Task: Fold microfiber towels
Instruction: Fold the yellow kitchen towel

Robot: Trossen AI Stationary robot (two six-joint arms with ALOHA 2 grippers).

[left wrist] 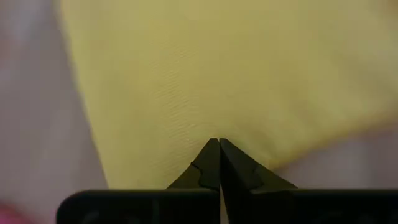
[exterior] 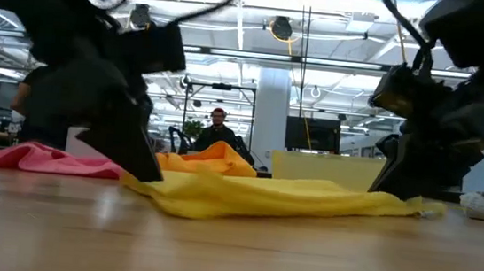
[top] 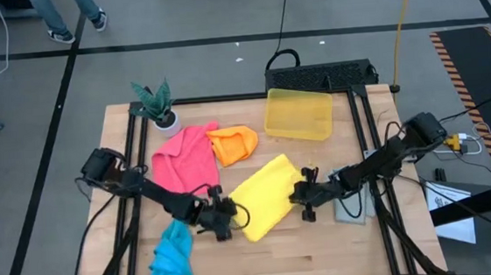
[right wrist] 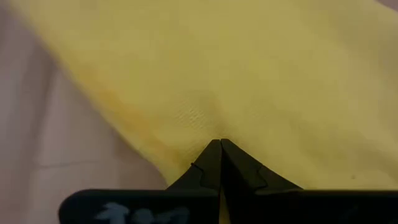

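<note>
Wooden boards make up the table (top: 324, 245), which is seen from above in the middle of the frame, with grey floor all around it. A yellow towel (top: 263, 197) is spread flat near the middle of the table. The left tool (top: 225, 216) is placed at the lower left edge of this towel. In the left wrist view, its two dark fingers (left wrist: 208, 168) are pressed together, with the yellow cloth pinched between the tips. The right tool (top: 305, 193) is placed at the right edge of the same towel. In the right wrist view, its fingers (right wrist: 211, 165) are pressed together on the yellow cloth as well.

A pink towel (top: 186, 158) is spread out to the upper left of the yellow one. An orange towel (top: 234, 144) is bunched up just right of the pink one and touches it. A blue towel (top: 172, 256) is crumpled at the lower left of the table. A grey towel (top: 356, 208) is partly hidden under the right arm, at the right side.

A see-through yellow bin (top: 298, 113) is set at the top of the table. A small potted plant (top: 159, 105) is set at the upper left corner. In the low view, a person (exterior: 216, 131) is seen far back in the room.
</note>
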